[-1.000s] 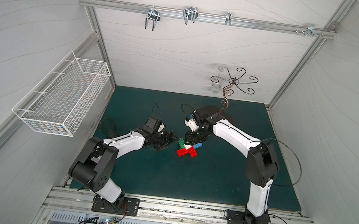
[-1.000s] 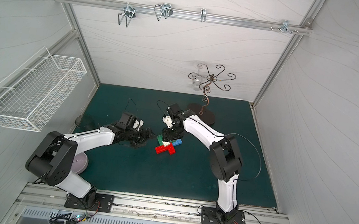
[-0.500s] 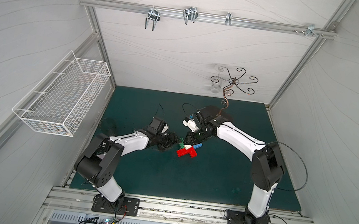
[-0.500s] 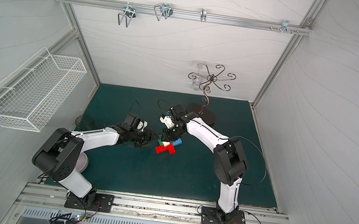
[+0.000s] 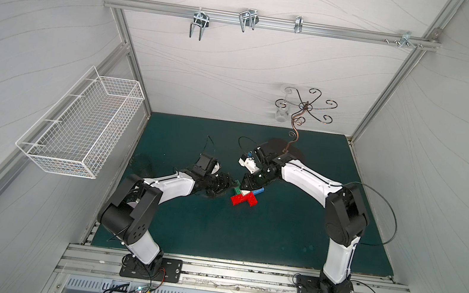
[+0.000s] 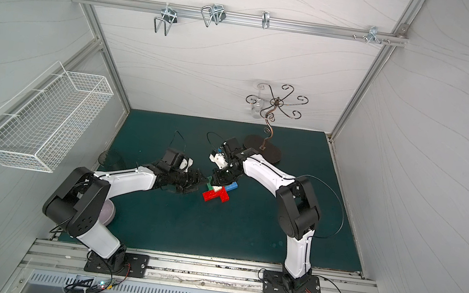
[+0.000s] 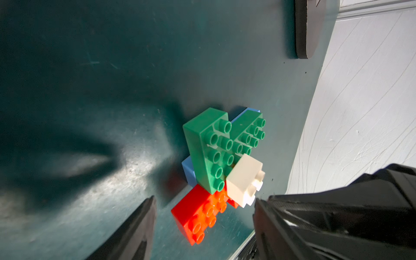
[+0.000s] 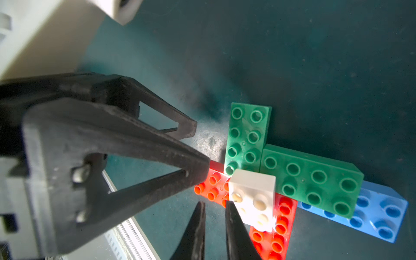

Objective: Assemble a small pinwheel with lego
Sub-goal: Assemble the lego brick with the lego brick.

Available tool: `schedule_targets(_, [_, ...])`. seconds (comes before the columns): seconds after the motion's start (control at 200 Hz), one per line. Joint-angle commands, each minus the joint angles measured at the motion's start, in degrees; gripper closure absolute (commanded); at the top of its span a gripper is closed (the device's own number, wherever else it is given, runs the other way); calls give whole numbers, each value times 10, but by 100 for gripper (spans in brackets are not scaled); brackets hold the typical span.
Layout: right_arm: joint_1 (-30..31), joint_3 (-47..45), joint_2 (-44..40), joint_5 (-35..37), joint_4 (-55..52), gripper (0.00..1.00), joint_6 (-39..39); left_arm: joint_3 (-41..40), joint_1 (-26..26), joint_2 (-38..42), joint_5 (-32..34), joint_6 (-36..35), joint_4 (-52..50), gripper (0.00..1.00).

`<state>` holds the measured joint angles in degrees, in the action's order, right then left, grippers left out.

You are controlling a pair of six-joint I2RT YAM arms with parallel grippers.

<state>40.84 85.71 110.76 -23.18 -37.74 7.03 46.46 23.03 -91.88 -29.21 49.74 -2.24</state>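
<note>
The pinwheel (image 5: 246, 197) (image 6: 216, 194) lies flat in the middle of the green mat. Its red (image 8: 281, 225), green (image 8: 310, 177) and blue (image 8: 378, 213) lego arms spread around a white square brick (image 8: 254, 193) (image 7: 244, 180), which sits slightly askew at the centre. My left gripper (image 7: 203, 216) (image 5: 229, 184) is open, low at the pinwheel's left side. A red arm (image 7: 198, 216) lies between its jaws with gaps showing, and one fingertip (image 8: 202, 171) meets that arm's end. My right gripper (image 8: 215, 204) (image 5: 245, 183) is shut with nothing in it, one finger touching the white brick's edge.
A curly dark wire stand (image 5: 303, 113) rises from an oval base (image 6: 263, 151) behind my right arm. A white wire basket (image 5: 83, 126) hangs on the left wall. A pale bowl (image 6: 107, 213) shows under my left arm, and a dark dish (image 6: 110, 159) lies behind it.
My right gripper has closed by the white brick. My left arm has reached right to the pinwheel, its jaws narrowing around the red arm.
</note>
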Motion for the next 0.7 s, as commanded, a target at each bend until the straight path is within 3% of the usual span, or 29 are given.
schedule_targets(0.0, [-4, -6, 13, -2, 9, 80, -8, 12, 2, -10, -3, -2, 18, 27])
schedule_targets(0.695, [-14, -59, 22, 15, 41, 80, -16, 19, 11, -11, 3, -9, 6, 26])
